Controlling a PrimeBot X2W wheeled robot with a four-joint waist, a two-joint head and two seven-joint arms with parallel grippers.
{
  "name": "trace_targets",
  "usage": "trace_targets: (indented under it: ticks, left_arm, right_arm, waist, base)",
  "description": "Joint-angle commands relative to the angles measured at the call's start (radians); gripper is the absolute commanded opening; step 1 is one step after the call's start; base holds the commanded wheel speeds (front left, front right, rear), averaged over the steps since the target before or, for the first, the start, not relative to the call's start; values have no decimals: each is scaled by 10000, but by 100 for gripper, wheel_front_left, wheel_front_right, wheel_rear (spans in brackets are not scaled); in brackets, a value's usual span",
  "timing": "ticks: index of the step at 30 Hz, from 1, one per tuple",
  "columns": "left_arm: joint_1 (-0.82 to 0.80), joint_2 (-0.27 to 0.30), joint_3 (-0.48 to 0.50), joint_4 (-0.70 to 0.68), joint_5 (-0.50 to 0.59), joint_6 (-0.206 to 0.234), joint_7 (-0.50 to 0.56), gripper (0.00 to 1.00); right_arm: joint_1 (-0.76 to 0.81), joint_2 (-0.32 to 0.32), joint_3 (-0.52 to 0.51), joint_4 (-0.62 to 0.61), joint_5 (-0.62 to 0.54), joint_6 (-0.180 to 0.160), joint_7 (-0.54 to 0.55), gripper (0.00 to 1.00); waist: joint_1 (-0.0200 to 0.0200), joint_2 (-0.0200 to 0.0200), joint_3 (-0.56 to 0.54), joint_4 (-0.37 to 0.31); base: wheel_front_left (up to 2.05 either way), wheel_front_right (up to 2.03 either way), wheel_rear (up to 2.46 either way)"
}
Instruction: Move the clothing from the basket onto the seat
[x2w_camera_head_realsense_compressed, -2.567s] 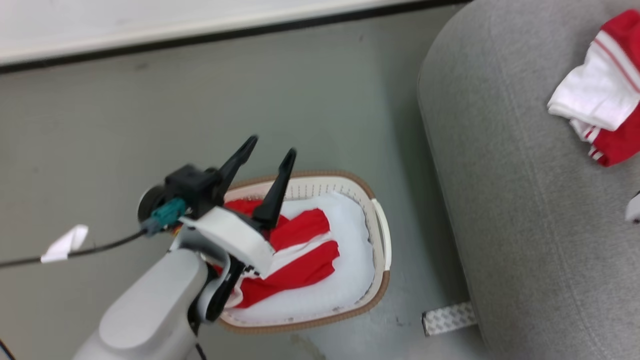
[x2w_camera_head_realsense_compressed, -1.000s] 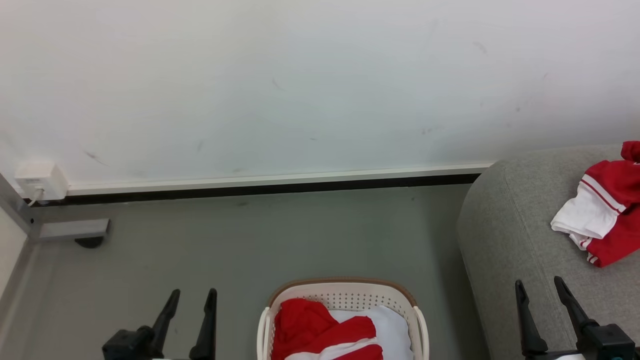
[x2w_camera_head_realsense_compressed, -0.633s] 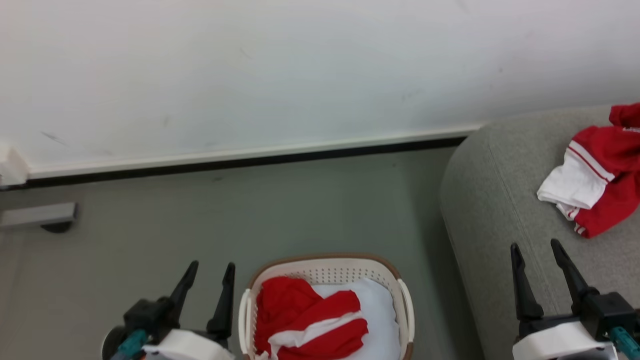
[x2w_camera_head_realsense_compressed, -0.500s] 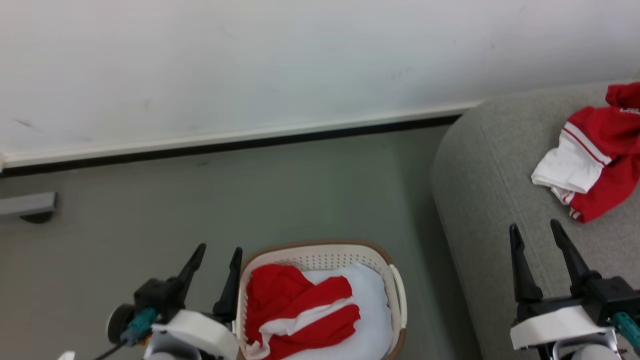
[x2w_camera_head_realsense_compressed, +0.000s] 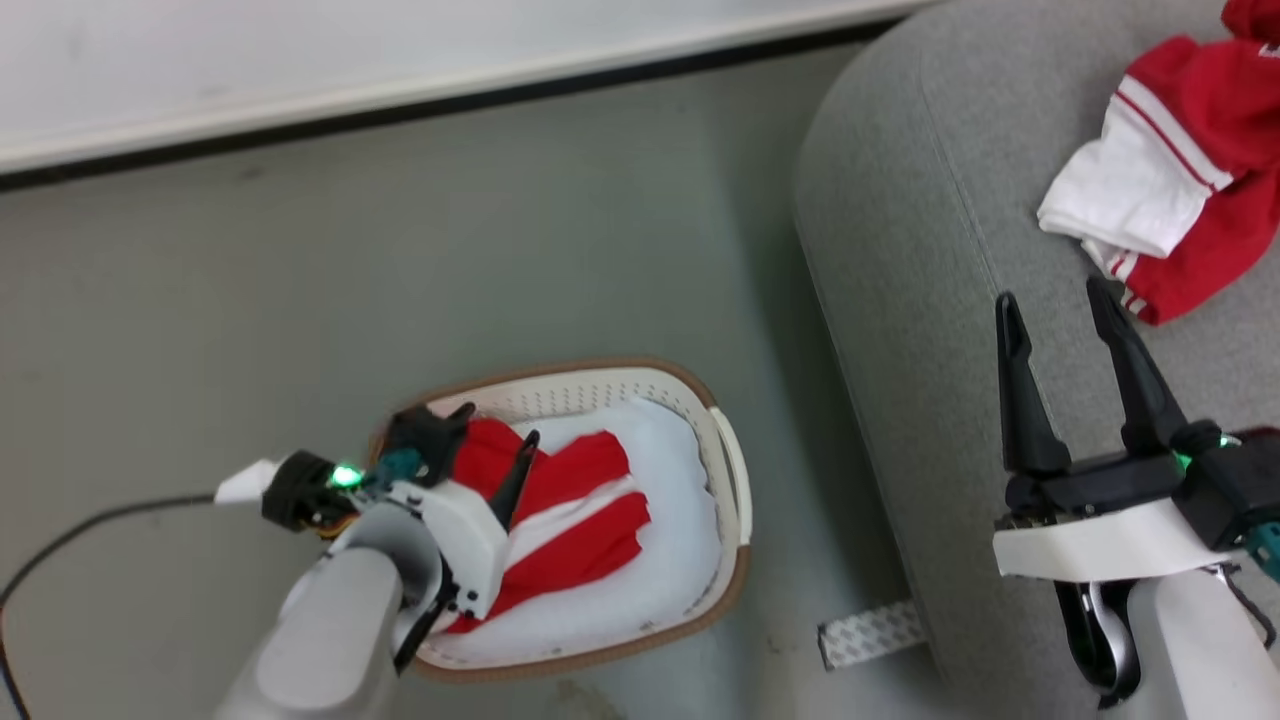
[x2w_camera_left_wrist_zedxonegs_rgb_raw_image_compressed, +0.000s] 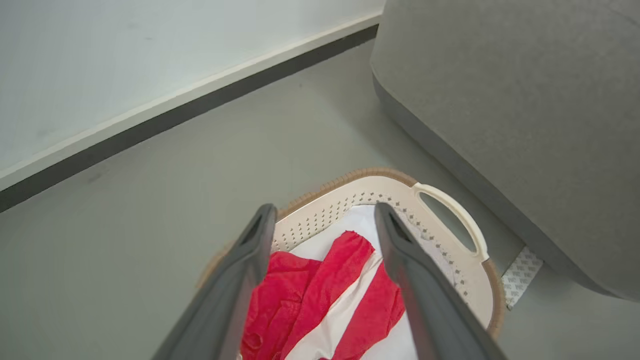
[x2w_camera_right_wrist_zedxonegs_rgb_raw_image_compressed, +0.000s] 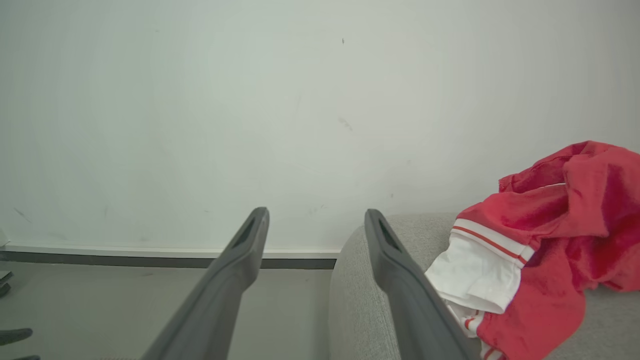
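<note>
Left gripper (x2w_camera_head_realsense_compressed: 497, 425) just swung down over oval white plastic basket (x2w_camera_head_realsense_compressed: 600, 372), fingers (x2w_camera_left_wrist_zedxonegs_rgb_raw_image_compressed: 410, 280) apart above red-white sports garment (x2w_camera_head_realsense_compressed: 590, 520), grab's next imo.

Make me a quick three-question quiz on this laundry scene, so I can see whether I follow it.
1. True or false: the basket holds no red and white clothing.
2. Which gripper hangs open over the basket? A) left gripper B) right gripper C) both
3. Fill in: one red and white garment already lies on the grey ____.
Key: 1 false, a second garment lies in it on a white pad. 2 A. 3 sofa.
</note>
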Motion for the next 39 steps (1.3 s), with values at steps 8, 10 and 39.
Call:
trace_targets:
  ticks: [8,10,39]
  left_arm:
    - [-1814,337,-750,1696,543,20,1445,100]
    - [-2167,325,-968,2077,547,20,1691,100]
    - [-4725,636,-1899,4852,749,34,1942,0]
  right_arm:
    - [-988,-4,440,-686,437,-22,7,100]
    - [-1111,-6,405,-803,571,-22,8,100]
    - [-1599,-5,167,-1868,1522,-22,7,100]
  waist:
    - [-3,0,2459,-1145]
    - [-3,0,2815,-1230]
    - [-3,0,5505,-1580]
  base:
    - [0,0,0]
    - [0,0,0]
    - [1,1,1]
